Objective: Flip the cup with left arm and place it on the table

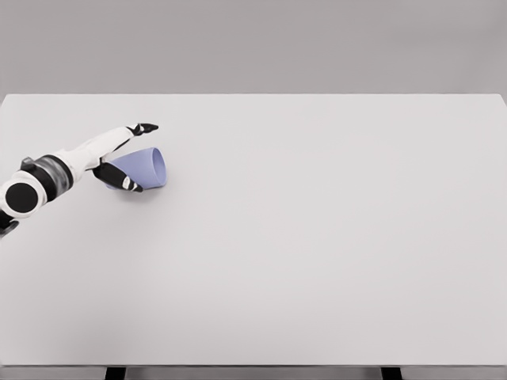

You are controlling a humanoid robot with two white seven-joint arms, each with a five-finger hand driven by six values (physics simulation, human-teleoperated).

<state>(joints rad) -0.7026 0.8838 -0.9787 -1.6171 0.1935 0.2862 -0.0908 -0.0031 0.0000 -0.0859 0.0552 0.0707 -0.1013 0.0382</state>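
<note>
1. Toward the left side of the white table, a pale lavender-blue cup lay tipped on its side, its wide end pointing right and slightly toward the far edge.
2. From the picture's left edge came the left arm, white with a dark band and a round black joint near the lower left.
3. At the cup sat the left hand, reaching it from the left, at the cup's narrower end.
4. Its fingers were spread around the cup: the upper fingers, dark at the tip, stretched out above the cup's far side, and a lower digit curved under the near side against the wall.
5. The upper fingers stood clear of the cup, with a gap between; the hand looked open around the cup rather than tightly clamped.
6. Below the cup, a faint shadow touched the tabletop.
7. Under the table's near edge, two dark leg tops showed.
</note>
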